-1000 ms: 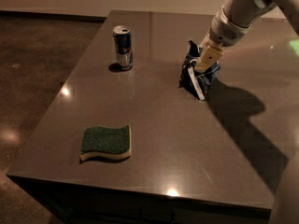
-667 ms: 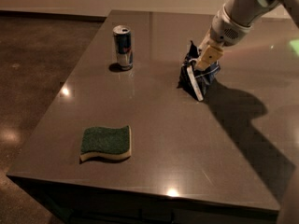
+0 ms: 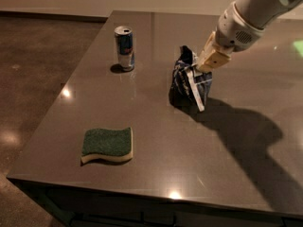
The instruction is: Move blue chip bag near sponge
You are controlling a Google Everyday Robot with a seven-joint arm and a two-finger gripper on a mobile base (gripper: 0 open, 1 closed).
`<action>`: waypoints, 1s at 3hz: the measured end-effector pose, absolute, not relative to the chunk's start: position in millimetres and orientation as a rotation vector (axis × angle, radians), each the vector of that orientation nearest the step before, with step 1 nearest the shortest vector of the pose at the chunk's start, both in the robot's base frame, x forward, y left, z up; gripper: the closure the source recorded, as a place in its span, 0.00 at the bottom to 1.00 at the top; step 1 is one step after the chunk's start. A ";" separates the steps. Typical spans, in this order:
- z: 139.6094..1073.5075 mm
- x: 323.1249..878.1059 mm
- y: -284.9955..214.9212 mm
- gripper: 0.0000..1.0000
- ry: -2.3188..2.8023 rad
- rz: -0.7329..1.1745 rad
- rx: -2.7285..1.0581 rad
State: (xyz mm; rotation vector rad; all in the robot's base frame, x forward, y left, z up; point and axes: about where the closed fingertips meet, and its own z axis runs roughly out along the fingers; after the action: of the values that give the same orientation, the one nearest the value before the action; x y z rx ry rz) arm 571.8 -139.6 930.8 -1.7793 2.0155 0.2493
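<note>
Because the blue chip bag [image 3: 189, 79] must go to the sponge [image 3: 107, 144], the tool [image 3: 202, 67] touches the bag's top, right of the middle. I cannot tell if it is closed on it. The bag sits on the counter [image 3: 156, 178], well apart from the sponge at lower left.

blue chip bag [image 3: 189, 79]: dark blue, white stripe | sponge [image 3: 107, 144]: green over yellow | jaws on bag: tan

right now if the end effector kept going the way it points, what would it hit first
The end effector slants downward onto the top of the blue chip bag and seems to touch it, so the bag comes first, with the table just beneath. Depth is hard to judge from this one view.
</note>
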 end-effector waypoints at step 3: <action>955.9 447.3 -56.4 0.98 1.726 0.501 -1.985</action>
State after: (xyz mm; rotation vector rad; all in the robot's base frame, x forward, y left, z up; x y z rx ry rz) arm 447.3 -56.4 955.9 -1.9847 1.7261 0.5014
